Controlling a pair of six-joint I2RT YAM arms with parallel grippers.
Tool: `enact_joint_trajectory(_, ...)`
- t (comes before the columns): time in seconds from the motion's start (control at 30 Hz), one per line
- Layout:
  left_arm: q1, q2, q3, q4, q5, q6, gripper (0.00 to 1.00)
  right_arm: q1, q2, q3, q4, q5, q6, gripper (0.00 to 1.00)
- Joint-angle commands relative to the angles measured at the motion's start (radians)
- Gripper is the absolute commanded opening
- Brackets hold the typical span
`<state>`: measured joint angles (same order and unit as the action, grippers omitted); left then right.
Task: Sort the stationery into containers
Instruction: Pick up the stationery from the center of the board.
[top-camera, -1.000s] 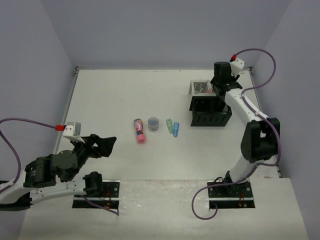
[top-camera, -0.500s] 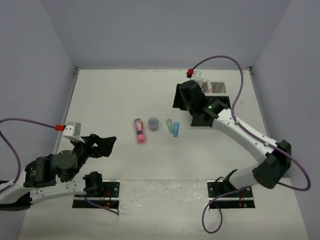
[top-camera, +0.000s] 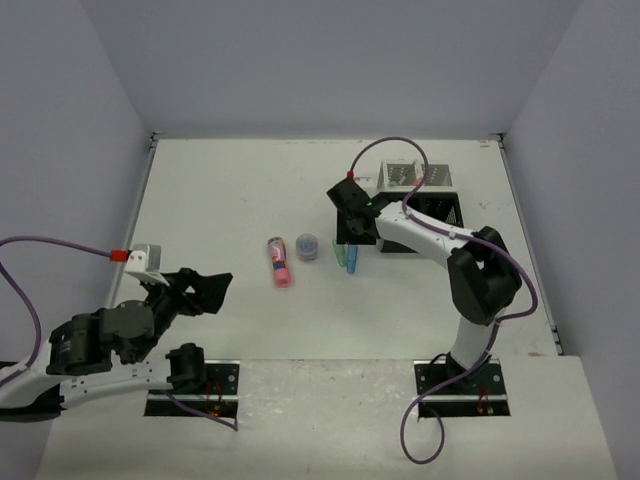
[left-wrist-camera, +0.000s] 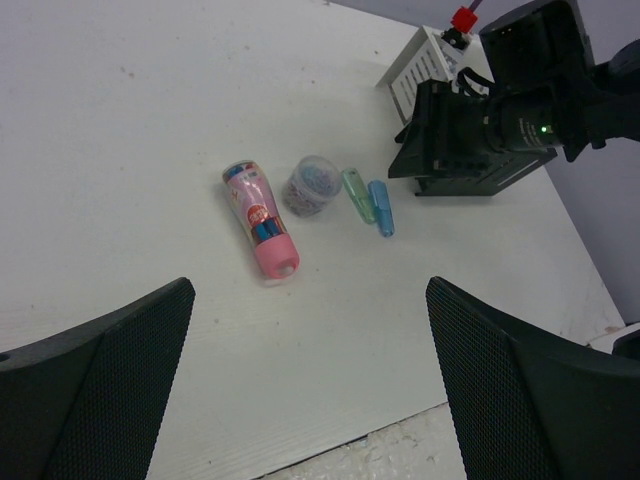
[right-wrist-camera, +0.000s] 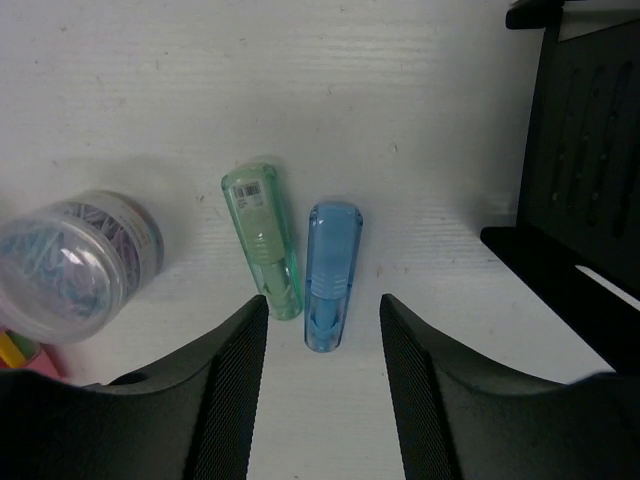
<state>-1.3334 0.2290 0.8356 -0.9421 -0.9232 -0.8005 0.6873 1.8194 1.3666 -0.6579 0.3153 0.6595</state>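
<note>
On a white table (top-camera: 220, 200), the right gripper (right-wrist-camera: 320, 312), jaws spread, hovers over the blue marker (right-wrist-camera: 330, 275) near the black box (right-wrist-camera: 580, 150); closing could snag the green marker (right-wrist-camera: 265, 240), seemingly touching it. The left gripper (left-wrist-camera: 308, 290) is spread wide.

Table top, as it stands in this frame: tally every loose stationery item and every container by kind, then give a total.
Stubby markers: 2 (green translucent marker, blue translucent marker)
Pink-capped patterned tube: 1
Round clear pot of clips: 1
Mesh organiser boxes: 2 (black mesh box, white mesh box)
Total: 6
</note>
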Motion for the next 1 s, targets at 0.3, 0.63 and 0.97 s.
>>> enact_joint_trajectory(0.3, -0.013, -0.073, 0.014, 0.029, -0.020, 0.003, 1.00, -0.033, 0.118, 0.033, 0.057, -0.073, -0.021, 0.46)
enact_joint_trajectory(0.63, -0.012, -0.078, 0.014, 0.031, -0.017, 0.004, 1.00, -0.037, 0.174, -0.006, 0.058, -0.036, 0.009, 0.41)
enact_joint_trajectory(0.97, -0.012, -0.080, 0.013, 0.031, -0.019, 0.004, 1.00, -0.036, 0.059, -0.039, 0.079, -0.088, -0.008, 0.14)
